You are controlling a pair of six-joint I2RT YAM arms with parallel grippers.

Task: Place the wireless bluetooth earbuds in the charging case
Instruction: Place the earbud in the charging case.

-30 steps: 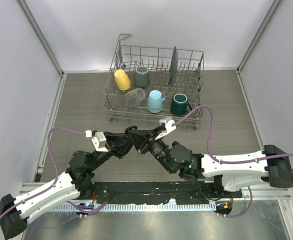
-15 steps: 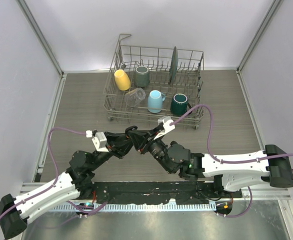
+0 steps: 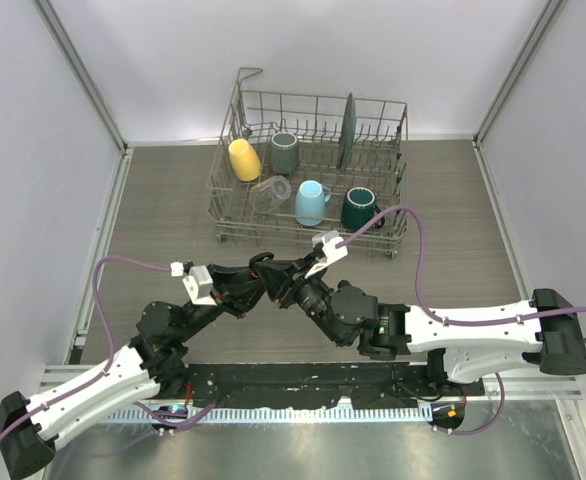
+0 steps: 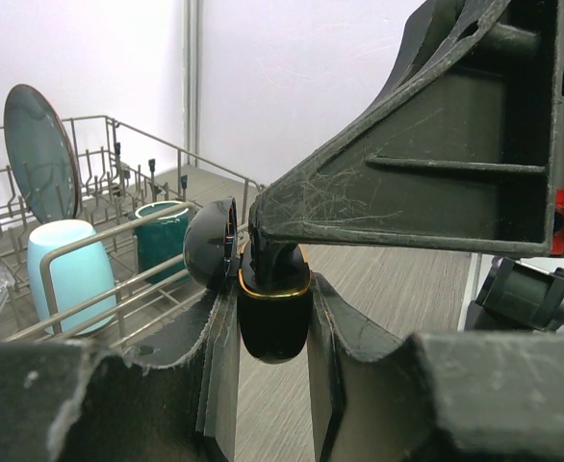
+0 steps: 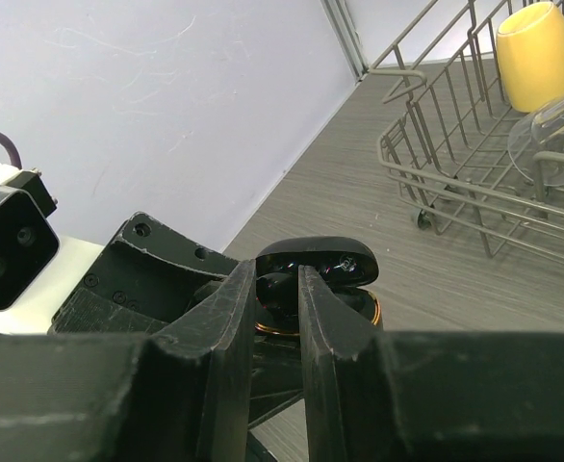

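Observation:
My left gripper is shut on a black charging case with a gold rim, gripped on its sides between the pads, its lid open. My right gripper meets it from the right above the table's near middle. In the right wrist view the right gripper is shut on a glossy black earbud and holds it at the case's open mouth, under the raised lid. The right fingers reach into the case from above in the left wrist view. No other earbuds show.
A wire dish rack stands at the back middle. It holds a yellow mug, a grey-green mug, a light blue mug, a dark teal mug, a clear glass and an upright dark plate.
My right gripper and wrist have hardly moved, still at the case. The left arm has shifted only a little.

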